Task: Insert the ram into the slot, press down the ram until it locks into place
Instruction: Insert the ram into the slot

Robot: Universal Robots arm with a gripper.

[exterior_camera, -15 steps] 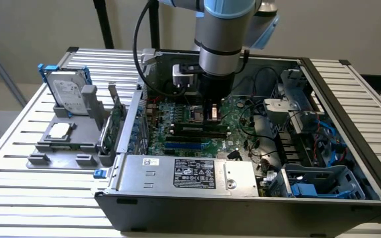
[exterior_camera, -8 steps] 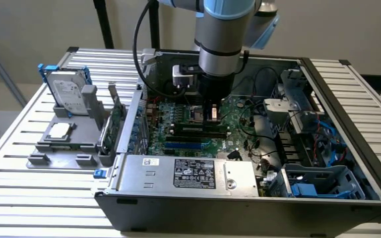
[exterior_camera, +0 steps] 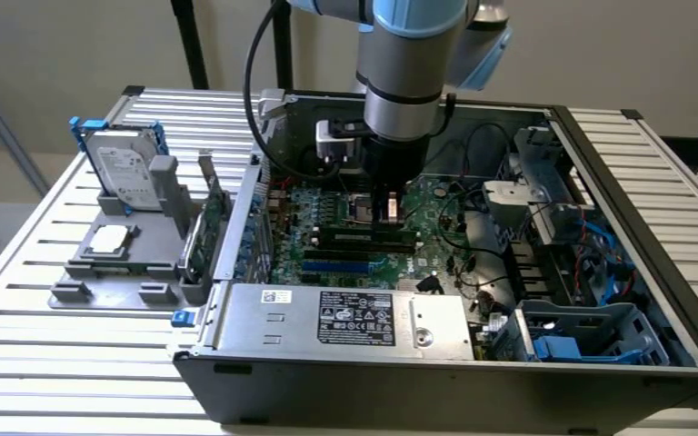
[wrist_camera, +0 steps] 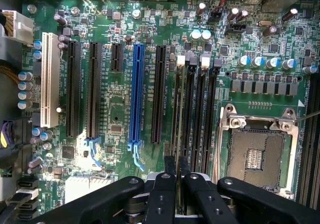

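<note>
Plainly, one arm (exterior_camera: pixel 403 82) drops upright into the open case (exterior_camera: pixel 603 173), its gripper (exterior_camera: pixel 385 211) low over the motherboard (exterior_camera: pixel 440 232).

From the wrist, four black memory sockets (wrist_camera: pixel 200 109) lie parallel between one blue socket (wrist_camera: pixel 136 92) and one processor socket (wrist_camera: pixel 256 156). One ram (wrist_camera: pixel 177 114), seen edge-on, runs lengthwise along the slot (wrist_camera: pixel 180 64), the one of the four nearest the blue socket. It is seemingly in or just over it. Both fingers (wrist_camera: pixel 170 166) stand close together, pinched onto the ram.
</note>
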